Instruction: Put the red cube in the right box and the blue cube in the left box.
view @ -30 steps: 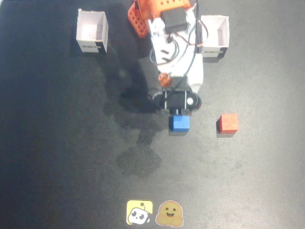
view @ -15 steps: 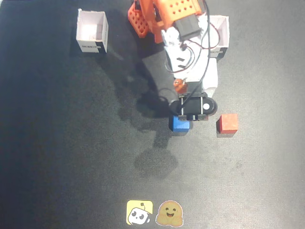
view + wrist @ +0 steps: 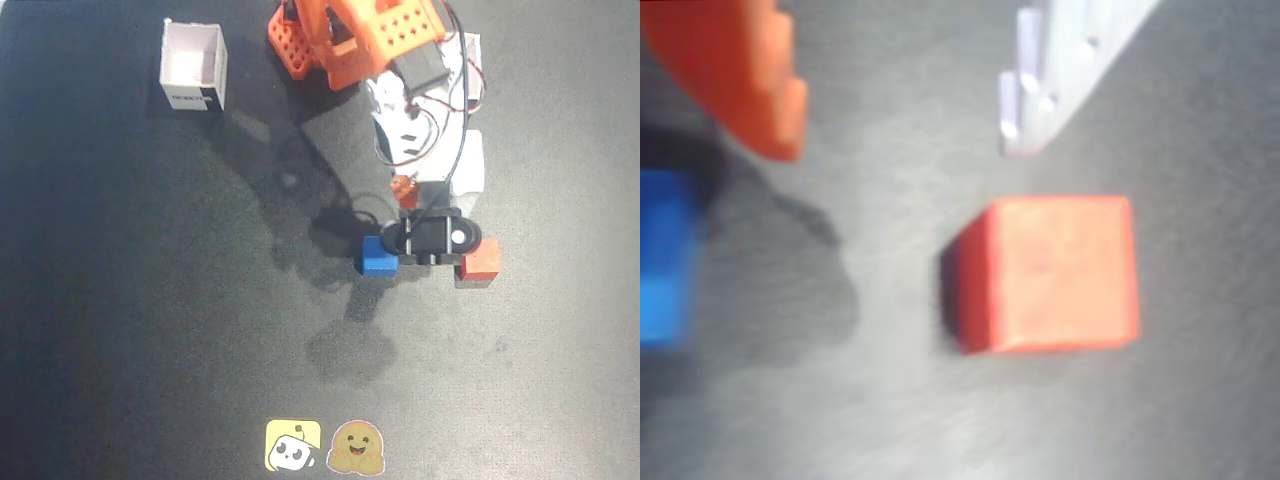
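Observation:
The red cube and the blue cube lie apart on the dark mat. My gripper hangs between them in the fixed view, nearer the red one, its black head hiding the fingers. The wrist view shows the gripper open and empty. The orange finger is at top left and the white finger at top. The red cube sits just below the white fingertip and the blue cube at the left edge. The right box, pinkish inside, stands at the view's top left. The left box is mostly hidden behind the arm.
The orange arm base stands at the top centre, with the arm reaching down the view. Two stickers lie at the bottom centre of the mat.
The arm has swung right, from over the blue cube to between the two cubes near the red one. Both cubes stay where they were.

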Motion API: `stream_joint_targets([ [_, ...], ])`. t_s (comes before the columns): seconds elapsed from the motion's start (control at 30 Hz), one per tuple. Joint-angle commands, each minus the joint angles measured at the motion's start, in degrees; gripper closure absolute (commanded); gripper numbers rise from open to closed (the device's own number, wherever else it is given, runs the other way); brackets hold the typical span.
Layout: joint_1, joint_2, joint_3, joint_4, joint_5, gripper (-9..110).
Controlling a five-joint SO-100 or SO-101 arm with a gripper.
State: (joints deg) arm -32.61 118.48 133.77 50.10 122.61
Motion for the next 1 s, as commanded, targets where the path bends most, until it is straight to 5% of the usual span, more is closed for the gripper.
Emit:
stream_joint_targets([
  [0.0,-0.35,-0.35,-3.25,-1.58,0.35,87],
  [0.97,-9.05,-15.21,-10.90,-5.01,6.59,85],
])
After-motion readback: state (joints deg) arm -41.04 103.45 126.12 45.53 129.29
